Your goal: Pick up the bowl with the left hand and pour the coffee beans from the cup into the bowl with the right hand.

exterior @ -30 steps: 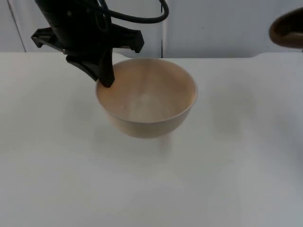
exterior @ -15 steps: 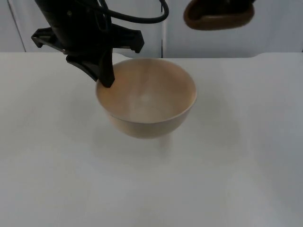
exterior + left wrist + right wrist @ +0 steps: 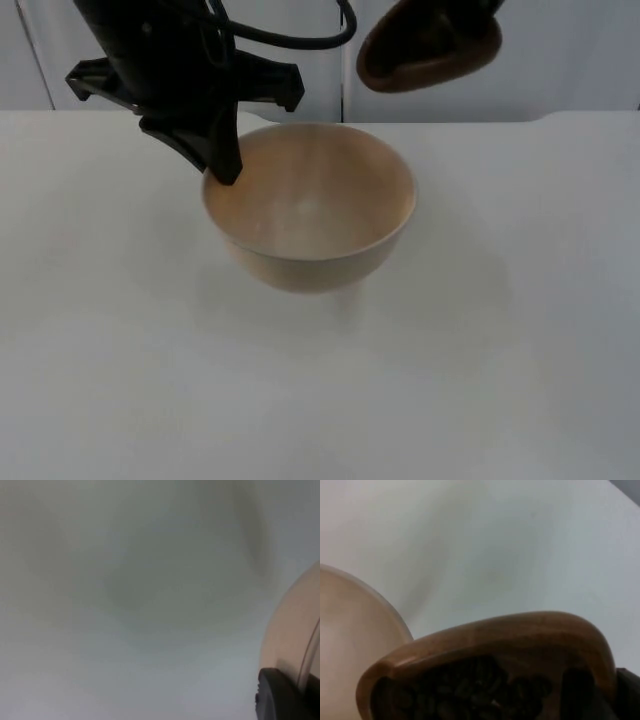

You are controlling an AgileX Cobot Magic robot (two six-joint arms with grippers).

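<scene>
Bowl: one, round and deep, pale beige with a smooth matte inside [image 3: 312, 205]; it hangs above the white desk [image 3: 500, 380], its shadow on the desk beneath it. Its curved outer wall shows in the left wrist view [image 3: 292, 630], and its rim in the right wrist view [image 3: 350, 630].
Left gripper: at the bowl's rim on the side toward the left arm [image 3: 222, 160]; its black fingers [image 3: 280, 695] pinch the rim, one inside the bowl and one outside.
Cup: one, dark brown wood with a smooth rounded lip [image 3: 430, 50], held high near the grey wall, behind and above the bowl's far rim, tilted with its mouth toward the bowl.
Coffee beans: a dark, glossy heap inside the cup [image 3: 470, 690]; too many to count.
Right gripper: behind the cup; I cannot tell how its fingers stand.
Change: half a second ago the cup sat a little further right and more level; now it is nearer the bowl and tipped more. Bowl and left gripper have stayed put.
</scene>
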